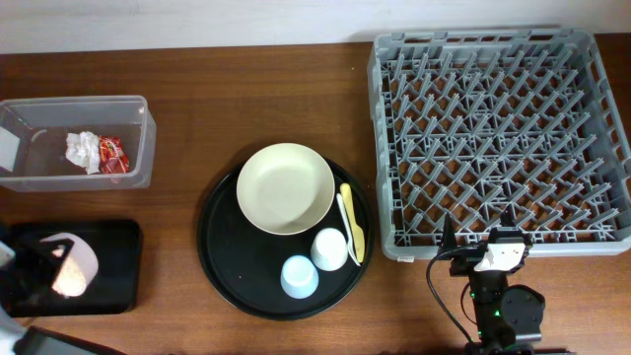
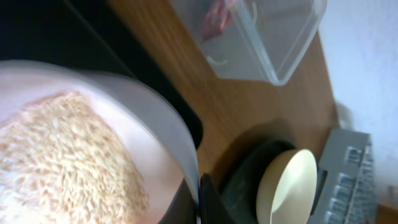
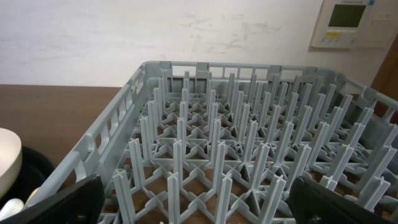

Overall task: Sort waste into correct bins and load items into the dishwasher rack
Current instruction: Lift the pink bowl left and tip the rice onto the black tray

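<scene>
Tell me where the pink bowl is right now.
Overhead view, bottom-left: the pink bowl is over the black rectangular tray, in the left gripper, below the clear box.

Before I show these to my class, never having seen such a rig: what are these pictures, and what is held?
Two robot arms work at a table, each ending in a two-finger gripper. One picture looks down from above; the other two come from wrist cameras. The left gripper is shut on a pink bowl of rice over the black rectangular tray. The right gripper is open, holding nothing, near the grey rack. The clear box holds a tissue and a red wrapper. The round black tray carries a cream plate, a white cup, a light blue cup, a yellow utensil and a white one.
</scene>
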Tool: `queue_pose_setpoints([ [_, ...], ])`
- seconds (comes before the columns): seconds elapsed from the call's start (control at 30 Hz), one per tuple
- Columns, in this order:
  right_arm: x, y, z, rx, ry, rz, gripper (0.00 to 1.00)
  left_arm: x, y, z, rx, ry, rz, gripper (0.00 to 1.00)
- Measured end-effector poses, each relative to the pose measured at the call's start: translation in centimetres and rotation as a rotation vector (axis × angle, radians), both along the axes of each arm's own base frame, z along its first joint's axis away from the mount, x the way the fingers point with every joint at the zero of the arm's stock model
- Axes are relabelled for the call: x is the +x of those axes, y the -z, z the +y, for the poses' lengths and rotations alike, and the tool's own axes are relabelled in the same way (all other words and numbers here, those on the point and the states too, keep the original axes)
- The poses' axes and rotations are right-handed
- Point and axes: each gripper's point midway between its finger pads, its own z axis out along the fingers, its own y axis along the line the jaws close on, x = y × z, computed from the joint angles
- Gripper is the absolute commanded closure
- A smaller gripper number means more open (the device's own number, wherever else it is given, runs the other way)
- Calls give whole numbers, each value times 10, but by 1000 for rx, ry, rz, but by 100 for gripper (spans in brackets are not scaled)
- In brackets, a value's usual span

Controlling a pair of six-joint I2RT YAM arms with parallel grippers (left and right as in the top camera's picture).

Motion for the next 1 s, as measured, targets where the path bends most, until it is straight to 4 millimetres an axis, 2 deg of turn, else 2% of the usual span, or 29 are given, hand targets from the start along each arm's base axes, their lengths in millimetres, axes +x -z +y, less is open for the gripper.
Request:
queue_pose_setpoints([
  [0.07, 0, 0, 0, -1, 0, 0, 2, -6, 22, 4, -10, -34, -73, 99],
  [0.13, 0, 0, 0, -1, 0, 0, 2, -5, 30, 6, -5, -46, -147, 99],
  [0.23, 0, 0, 0, -1, 0, 0, 2, 4, 18, 9, 1, -39, -266, 99],
  [0.47, 0, 0, 0, 0, 0, 0, 2, 13, 6, 18, 33, -31, -347, 99],
  [0.57, 0, 0, 0, 0, 0, 0, 2, 19, -6, 21, 54, -12, -415, 99],
  [0.77, 0, 0, 0, -1, 0, 0, 2, 23, -23, 15, 23, 22, -517, 99],
  [0.83, 0, 0, 0, 0, 0, 0, 2, 22, -35, 10, 5, 49, -589, 99],
  [0.9, 0, 0, 0, -1, 0, 0, 2, 19, -36, 1, -20, 69, -609, 99],
  [1.0, 0, 0, 0, 0, 0, 0, 2, 13, -26, -5, -6, 78, -638, 99],
])
